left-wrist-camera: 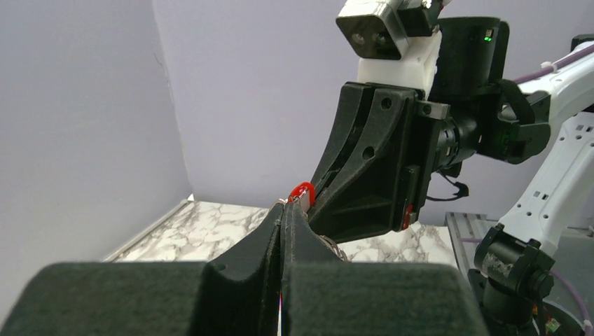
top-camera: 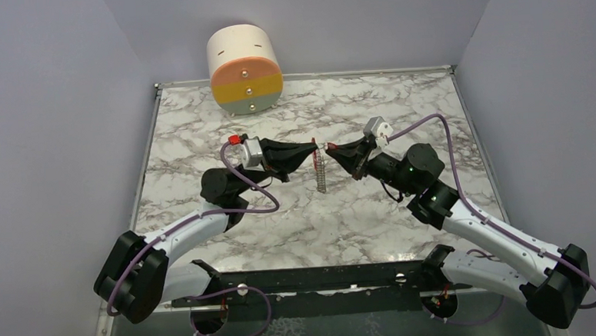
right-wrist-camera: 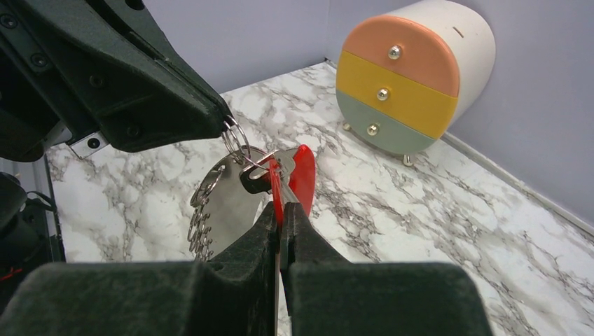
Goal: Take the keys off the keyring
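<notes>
Both grippers meet above the middle of the table. My left gripper [top-camera: 313,151] [left-wrist-camera: 282,213] is shut on the silver keyring [right-wrist-camera: 235,137], whose loop sticks out below its black fingertip. My right gripper [top-camera: 334,151] [right-wrist-camera: 280,208] is shut on a red-headed key [right-wrist-camera: 302,175] [left-wrist-camera: 302,190] that is still on the ring. A black-headed key [right-wrist-camera: 253,183] sits next to it. A flat silver tag [right-wrist-camera: 231,203] with a short chain [right-wrist-camera: 198,231] hangs down from the ring [top-camera: 321,174]. In the left wrist view the right gripper's black body [left-wrist-camera: 371,175] hides most of the ring.
A round-topped mini drawer unit [top-camera: 245,69] [right-wrist-camera: 406,77] with orange, yellow and green fronts stands at the back of the marble table [top-camera: 430,99], against the wall. Grey walls enclose the table on three sides. Both arms' cables loop near the wrists.
</notes>
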Robot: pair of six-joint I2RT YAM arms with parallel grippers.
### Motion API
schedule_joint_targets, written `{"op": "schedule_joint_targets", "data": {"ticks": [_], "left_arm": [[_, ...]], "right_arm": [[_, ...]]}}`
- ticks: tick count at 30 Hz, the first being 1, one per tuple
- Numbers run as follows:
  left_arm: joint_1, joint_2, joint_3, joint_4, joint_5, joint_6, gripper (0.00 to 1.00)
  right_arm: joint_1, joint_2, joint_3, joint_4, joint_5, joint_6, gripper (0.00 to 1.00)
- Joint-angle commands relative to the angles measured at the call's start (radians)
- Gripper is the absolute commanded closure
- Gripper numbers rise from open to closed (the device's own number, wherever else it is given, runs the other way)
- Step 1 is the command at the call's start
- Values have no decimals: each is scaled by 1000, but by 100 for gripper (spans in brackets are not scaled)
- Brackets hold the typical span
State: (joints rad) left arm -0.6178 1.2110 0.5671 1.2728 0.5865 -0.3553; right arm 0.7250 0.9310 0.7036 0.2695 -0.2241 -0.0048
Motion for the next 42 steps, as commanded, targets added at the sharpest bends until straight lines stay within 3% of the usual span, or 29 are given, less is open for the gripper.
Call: {"op": "schedule_joint_targets", "data": {"ticks": [1,12,18,22,27,29,32,36,42], "left_arm": [[4,3,-12,182,-52,-54,100],[4,109,4,359,-37,-187,100],[4,121,22,283,-22,-173,100],[4,93,22,195,-28,-121,78],[4,75,61,43,3,-63,59],[4,82,67,25,24,-58,56],[4,96,71,17,32,-56,57],[4,114,83,-16,45,-46,77],[4,121,90,-35,77,-42,78]], "right_arm": [[-7,-15,-10,32,23,5,99],[-7,-7,-15,42,9,9,99],[-8,-15,-11,41,18,-1,99],[-8,-11,-12,39,17,0,99],[-7,-18,-14,44,16,3,99],[-7,-22,-12,41,16,1,99],[-8,-27,-11,37,17,0,99],[-7,-35,-8,28,16,-2,99],[-7,-46,-8,20,25,-8,99]]}}
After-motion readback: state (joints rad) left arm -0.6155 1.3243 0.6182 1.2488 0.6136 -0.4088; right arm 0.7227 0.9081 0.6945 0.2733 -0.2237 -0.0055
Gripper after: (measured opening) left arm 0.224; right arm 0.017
